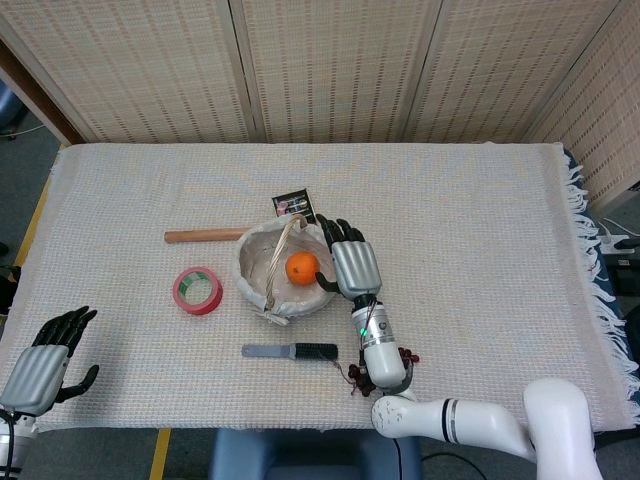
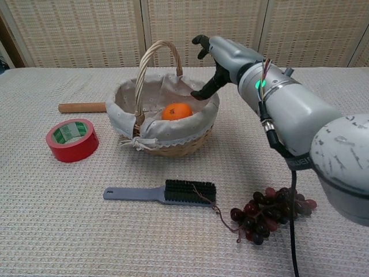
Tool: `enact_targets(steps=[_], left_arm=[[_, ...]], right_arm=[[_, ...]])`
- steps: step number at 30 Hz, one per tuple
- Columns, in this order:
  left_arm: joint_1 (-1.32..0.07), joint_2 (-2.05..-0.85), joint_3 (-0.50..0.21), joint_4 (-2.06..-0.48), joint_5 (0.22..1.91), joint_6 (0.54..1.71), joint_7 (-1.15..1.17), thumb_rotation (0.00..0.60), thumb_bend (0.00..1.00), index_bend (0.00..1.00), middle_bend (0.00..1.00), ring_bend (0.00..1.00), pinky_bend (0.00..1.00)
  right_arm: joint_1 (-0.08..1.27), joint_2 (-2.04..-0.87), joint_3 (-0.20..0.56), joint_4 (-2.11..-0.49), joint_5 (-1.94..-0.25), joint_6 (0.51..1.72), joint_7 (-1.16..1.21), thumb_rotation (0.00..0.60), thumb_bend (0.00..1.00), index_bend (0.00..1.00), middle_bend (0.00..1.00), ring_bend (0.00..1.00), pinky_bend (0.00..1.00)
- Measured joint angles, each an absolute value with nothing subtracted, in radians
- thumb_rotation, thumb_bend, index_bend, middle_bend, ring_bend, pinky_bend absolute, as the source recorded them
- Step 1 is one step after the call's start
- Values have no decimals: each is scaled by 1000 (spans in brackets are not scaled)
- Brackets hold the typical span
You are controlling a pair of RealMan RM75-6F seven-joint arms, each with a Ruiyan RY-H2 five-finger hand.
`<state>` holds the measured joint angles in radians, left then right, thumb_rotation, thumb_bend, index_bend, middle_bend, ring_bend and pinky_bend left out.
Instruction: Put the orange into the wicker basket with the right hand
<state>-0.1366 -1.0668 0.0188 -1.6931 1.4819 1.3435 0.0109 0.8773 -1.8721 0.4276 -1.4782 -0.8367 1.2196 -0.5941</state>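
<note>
The orange [image 1: 301, 268] [image 2: 177, 111] lies inside the wicker basket [image 1: 254, 287] [image 2: 165, 146], on its white cloth lining. My right hand [image 1: 349, 262] [image 2: 222, 55] hovers over the basket's right rim with its fingers spread and nothing in them. It does not touch the orange. My left hand [image 1: 45, 364] rests open near the table's front left corner, far from the basket, and only the head view shows it.
A red tape roll [image 1: 197, 290] [image 2: 71, 139] and a wooden rod [image 1: 206, 235] [image 2: 81, 107] lie left of the basket. A grey brush [image 1: 290, 351] [image 2: 161, 192] and a bunch of grapes [image 2: 268, 212] lie in front. A small black packet [image 1: 293, 205] sits behind the basket.
</note>
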Motion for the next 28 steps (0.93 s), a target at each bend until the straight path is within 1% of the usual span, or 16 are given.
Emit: enact_targets(steps=[3, 8, 10, 12, 15, 18, 22, 25, 28], left_arm=[[-137, -1065, 19, -1694, 1479, 1342, 10, 600, 377, 0, 0, 0, 73], [-137, -1065, 18, -1695, 1477, 1341, 12, 600, 376, 0, 0, 0, 73], [-137, -1065, 17, -1695, 1477, 1343, 14, 600, 377, 0, 0, 0, 73], [-136, -1066, 17, -1694, 1477, 1345, 18, 600, 378, 0, 0, 0, 72], [-134, -1067, 15, -1691, 1477, 1351, 28, 600, 378, 0, 0, 0, 72], [-132, -1071, 12, -1687, 1473, 1359, 49, 600, 377, 0, 0, 0, 71], [-127, -1082, 7, -1682, 1469, 1376, 81, 600, 385, 0, 0, 0, 69], [-125, -1090, 4, -1677, 1467, 1383, 98, 600, 388, 0, 0, 0, 69], [-123, -1093, 2, -1677, 1466, 1388, 106, 600, 387, 0, 0, 0, 69]], right_arm=[[872, -1839, 422, -1515, -832, 1204, -600, 600, 185, 0, 119, 46, 148], [850, -1750, 395, -1612, -825, 1192, -632, 600, 184, 0, 119, 41, 143], [833, -1708, 379, -1664, -823, 1196, -647, 600, 185, 0, 112, 23, 126], [814, -1665, 359, -1714, -827, 1207, -661, 600, 184, 0, 88, 6, 108], [768, -1574, 308, -1801, -861, 1241, -680, 600, 184, 0, 31, 0, 69], [701, -1469, 233, -1876, -937, 1291, -686, 600, 185, 0, 0, 0, 51], [573, -1327, 96, -1936, -1089, 1386, -664, 600, 178, 0, 0, 0, 42], [470, -1251, -5, -1948, -1202, 1461, -620, 600, 176, 0, 0, 0, 36], [378, -1206, -80, -1938, -1292, 1535, -561, 600, 176, 0, 0, 0, 35]])
